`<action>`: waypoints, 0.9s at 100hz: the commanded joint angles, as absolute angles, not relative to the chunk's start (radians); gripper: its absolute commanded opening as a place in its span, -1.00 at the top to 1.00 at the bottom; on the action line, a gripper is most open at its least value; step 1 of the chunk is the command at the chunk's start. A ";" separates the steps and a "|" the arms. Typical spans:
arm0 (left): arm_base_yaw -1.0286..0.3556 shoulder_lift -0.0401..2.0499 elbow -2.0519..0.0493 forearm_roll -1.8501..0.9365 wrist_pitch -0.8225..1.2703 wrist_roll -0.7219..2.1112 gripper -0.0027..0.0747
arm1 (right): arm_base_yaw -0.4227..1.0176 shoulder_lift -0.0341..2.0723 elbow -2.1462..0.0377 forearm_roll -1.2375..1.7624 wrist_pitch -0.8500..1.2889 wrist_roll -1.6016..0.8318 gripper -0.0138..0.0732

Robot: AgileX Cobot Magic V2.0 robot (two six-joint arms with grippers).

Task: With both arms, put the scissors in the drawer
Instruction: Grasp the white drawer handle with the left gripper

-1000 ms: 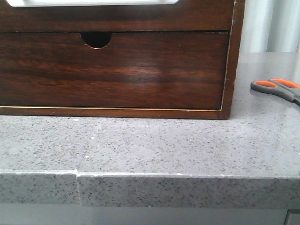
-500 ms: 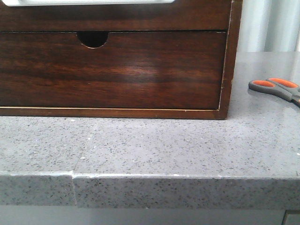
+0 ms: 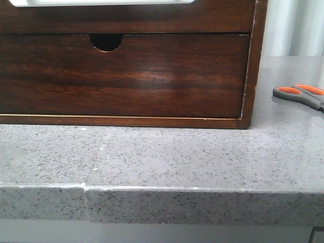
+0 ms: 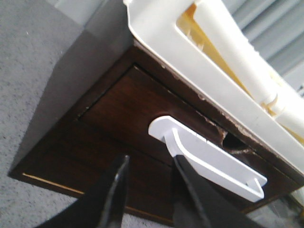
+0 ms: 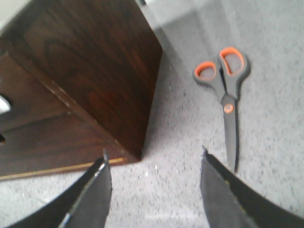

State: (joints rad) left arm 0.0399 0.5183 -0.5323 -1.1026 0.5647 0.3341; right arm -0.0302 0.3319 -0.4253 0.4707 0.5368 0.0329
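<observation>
The scissors (image 3: 298, 95) lie flat on the grey counter, right of the wooden cabinet; their grey handles have orange-lined loops. In the right wrist view the scissors (image 5: 225, 99) rest closed just beyond my right gripper (image 5: 154, 156), which is open, empty and above the counter. The drawer (image 3: 126, 17) is the upper dark wood front with the white strip (image 3: 101, 2), and it looks closed. My left gripper (image 4: 151, 161) is open in front of the drawer (image 4: 128, 109), one finger close beside the end of the white strip (image 4: 204, 161). Neither gripper shows in the front view.
A lower drawer with a half-round notch (image 3: 106, 42) sits under the task drawer. A white plastic crate (image 4: 190, 42) stands on top of the cabinet. The counter's front edge (image 3: 162, 190) runs close below the cabinet.
The front view shifted slightly left, then back right. The scissors and the cabinet keep the same places relative to each other.
</observation>
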 commanded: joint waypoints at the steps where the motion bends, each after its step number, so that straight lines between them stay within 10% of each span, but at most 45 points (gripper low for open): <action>1: -0.006 0.604 -0.594 -1.156 0.599 0.342 0.26 | -0.029 0.351 -0.463 0.471 0.443 0.019 -0.20; 90: -0.158 1.074 -0.637 -1.856 0.756 0.440 0.22 | -0.029 0.351 -0.461 0.469 0.426 0.019 -0.20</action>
State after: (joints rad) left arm -0.1502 1.0787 -0.5929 -1.7860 0.7119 0.4312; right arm -0.0302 0.3319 -0.4253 0.4668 0.5053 0.0304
